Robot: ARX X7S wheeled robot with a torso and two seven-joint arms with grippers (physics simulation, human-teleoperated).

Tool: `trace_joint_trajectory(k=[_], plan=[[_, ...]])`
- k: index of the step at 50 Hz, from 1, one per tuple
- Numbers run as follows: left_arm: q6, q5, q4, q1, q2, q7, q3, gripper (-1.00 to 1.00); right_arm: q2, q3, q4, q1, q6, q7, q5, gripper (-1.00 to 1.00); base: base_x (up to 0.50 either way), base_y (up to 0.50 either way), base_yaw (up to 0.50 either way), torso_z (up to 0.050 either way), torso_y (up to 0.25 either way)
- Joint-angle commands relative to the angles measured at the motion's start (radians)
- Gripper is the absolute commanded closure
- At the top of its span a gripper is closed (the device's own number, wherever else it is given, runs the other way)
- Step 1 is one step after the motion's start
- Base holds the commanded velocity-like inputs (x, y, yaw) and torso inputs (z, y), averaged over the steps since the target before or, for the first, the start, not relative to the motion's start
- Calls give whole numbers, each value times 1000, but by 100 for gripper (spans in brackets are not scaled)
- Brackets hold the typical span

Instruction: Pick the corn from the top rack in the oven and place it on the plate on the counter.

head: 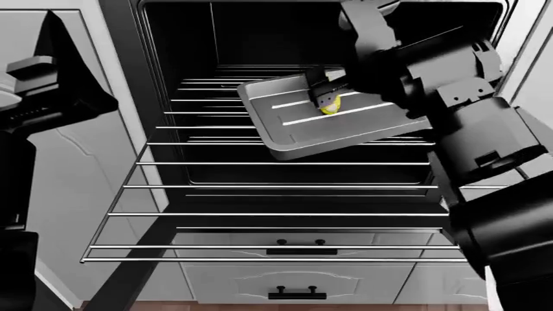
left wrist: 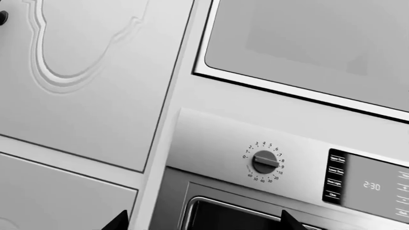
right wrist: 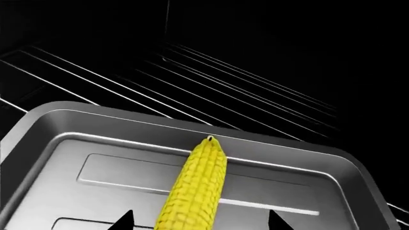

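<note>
From my left wrist camera I see a pale grey control panel [left wrist: 281, 158] with a round timer dial [left wrist: 265, 161] ringed by numbers from 0 up past 10 and on to 30, 40, 50. Beside it a dark strip of buttons [left wrist: 335, 176] carries small labels too blurred to read with confidence, and a display [left wrist: 372, 185] shows 2:30. A panelled cabinet door [left wrist: 83, 72] stands next to the panel. Only two dark tips of my left gripper [left wrist: 203, 221] show, set well apart, holding nothing.

From the head camera, the oven [head: 173, 39] stands open, and the top rack [head: 276, 214] is drawn out toward me. A grey baking tray [head: 294, 133] sits tilted above the far bars, with the corn [head: 331, 105] on it under my right gripper [head: 324, 97].

From the right wrist camera, the corn lies lengthwise in the tray, between my spread, empty fingertips [right wrist: 124, 221].
</note>
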Motion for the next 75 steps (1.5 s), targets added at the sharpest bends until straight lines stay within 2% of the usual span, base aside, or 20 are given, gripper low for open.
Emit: trace_joint_trajectory(k=[1,10,56,66,72,73,75], plan=[[13,-4,1,11,-5,2,5,-100,-92,27,241,35,-130,-74,-77,-100,0,0,0,0,0],[18,-15,3,13,-8,-8,10,-100,-114,153,241,20,-124,-91,-177,-100,0,0,0,0,0],[59,-10,1,29,-22,-19,41,-100,-118,432,242,-63,-109,-94,-441,-100,0,0,0,0,0],[65,-17,-4,23,-31,-24,43,-100,-123,372,242,-62,-119,-83,-372,-100,0,0,0,0,0],[65,-22,-5,18,-34,-31,50,-100,-121,391,242,-64,-115,-73,-382,-100,0,0,0,0,0],[66,-21,-4,18,-35,-30,51,-100,-117,417,242,-62,-126,-57,-382,100,0,0,0,0,0],[68,-18,-5,19,-34,-29,54,-100,-116,430,242,-63,-126,-66,-404,100,0,0,0,0,0]])
